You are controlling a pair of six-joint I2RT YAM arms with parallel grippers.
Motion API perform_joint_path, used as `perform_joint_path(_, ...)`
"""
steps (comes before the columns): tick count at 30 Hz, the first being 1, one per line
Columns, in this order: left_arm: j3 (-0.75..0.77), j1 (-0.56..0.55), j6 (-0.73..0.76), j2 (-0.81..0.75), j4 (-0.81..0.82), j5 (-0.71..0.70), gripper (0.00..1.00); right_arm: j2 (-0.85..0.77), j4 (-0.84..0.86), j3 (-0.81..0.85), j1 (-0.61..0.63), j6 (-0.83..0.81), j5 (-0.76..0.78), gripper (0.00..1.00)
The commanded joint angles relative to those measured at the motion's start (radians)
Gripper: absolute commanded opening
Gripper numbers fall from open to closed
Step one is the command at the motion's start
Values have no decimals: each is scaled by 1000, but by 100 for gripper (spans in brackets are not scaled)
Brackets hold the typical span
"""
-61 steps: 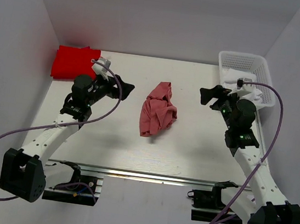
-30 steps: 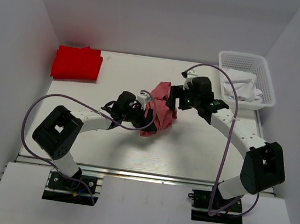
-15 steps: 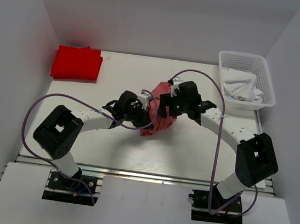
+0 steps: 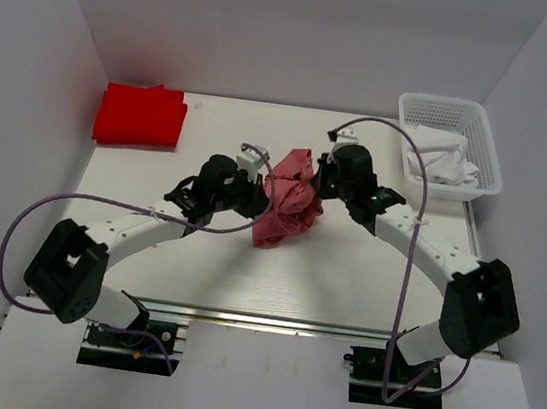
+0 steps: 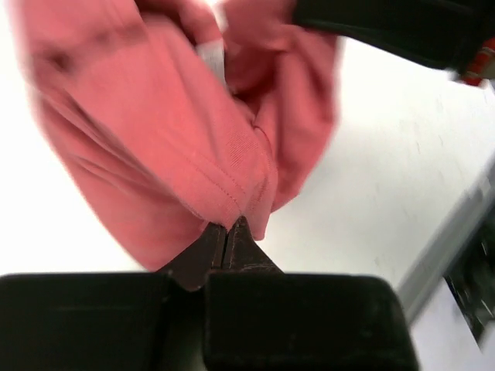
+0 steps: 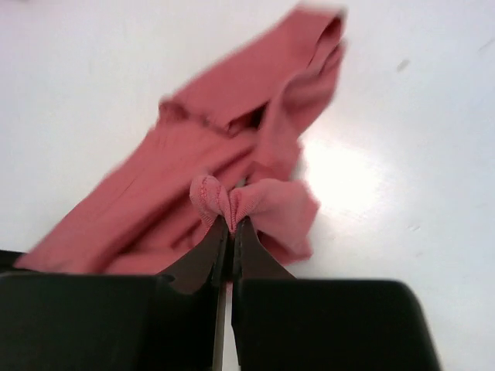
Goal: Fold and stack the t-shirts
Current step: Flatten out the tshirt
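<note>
The rose-pink t-shirt (image 4: 288,204) lies crumpled mid-table, with both grippers at its upper part. My left gripper (image 4: 258,188) is at its left side, shut on a stitched hem of the pink cloth (image 5: 232,202). My right gripper (image 4: 319,182) is at its right side, shut on a pinched fold of the cloth (image 6: 229,205). In the right wrist view the rest of the pink t-shirt (image 6: 186,178) trails away over the white table. The red t-shirt (image 4: 141,115) lies folded flat at the far left corner.
A white mesh basket (image 4: 450,145) with white cloth inside stands at the far right. White walls close in the table on the left, back and right. The arms' cables arc over the near half of the table.
Both grippers have shut on the pink t-shirt. The left arm's elbow swung outward and left, and the right gripper moved down and left, bunching the shirt's upper part between them.
</note>
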Motion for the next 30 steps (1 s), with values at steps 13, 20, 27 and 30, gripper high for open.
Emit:
perform_joint_path(13,407,17,192,-223,-198,-757,0,-325,347,109,-14,-214,431,0)
perform_joint_path(20,630,17,324,-213,-189,-812,0,-333,393,293,-15,-383,420,0)
perform_joint_path(27,843,-1,410,-193,-233,-766,0,-327,361,463,-14,-452,296,0)
perform_joint_path(30,901,-1,436,-214,-242,-743,0,-328,329,545,-12,-469,231,0)
